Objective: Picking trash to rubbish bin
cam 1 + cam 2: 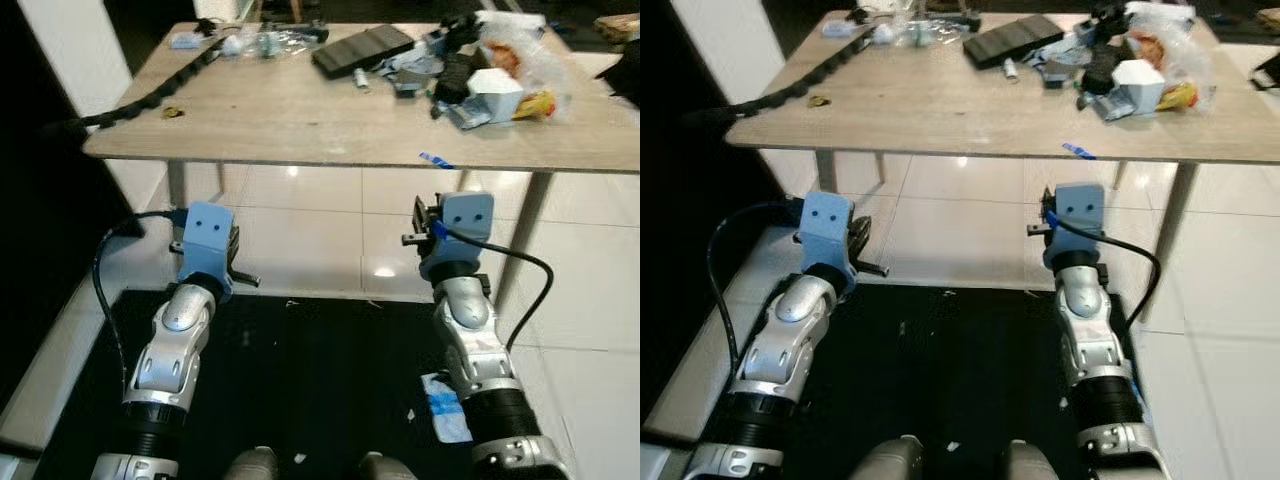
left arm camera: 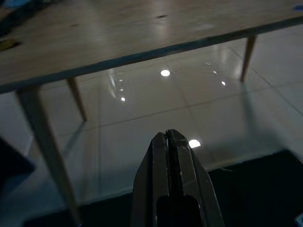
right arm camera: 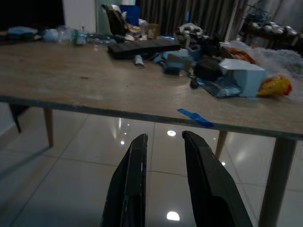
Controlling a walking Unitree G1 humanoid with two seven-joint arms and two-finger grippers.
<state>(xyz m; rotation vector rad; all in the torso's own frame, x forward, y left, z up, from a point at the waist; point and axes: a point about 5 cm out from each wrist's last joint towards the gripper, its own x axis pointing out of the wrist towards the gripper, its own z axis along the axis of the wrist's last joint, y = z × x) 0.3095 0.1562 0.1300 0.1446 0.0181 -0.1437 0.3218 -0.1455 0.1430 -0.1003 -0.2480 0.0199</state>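
Note:
A wooden table [image 1: 300,120] stands in front of me with litter at its far right: a white box [image 1: 495,92], a clear plastic bag [image 1: 525,50] with food and a yellow wrapper [image 1: 537,104]. A small blue strip [image 1: 435,159] lies at the table's front edge, also seen as the blue strip [image 3: 195,117]. A white and blue wrapper [image 1: 446,406] lies on the black mat by my right arm. Both arms are held low, before the table and below its top. My left gripper [image 2: 167,135] is shut on nothing. My right gripper [image 3: 164,136] is open and empty, pointing at the table edge.
A black cable chain [image 1: 150,95] runs along the table's left side. A flat black case [image 1: 362,50] and small clutter sit at the back. Thin table legs [image 1: 527,235] stand on a glossy tiled floor [image 1: 320,230]. A black mat [image 1: 300,380] lies under my arms.

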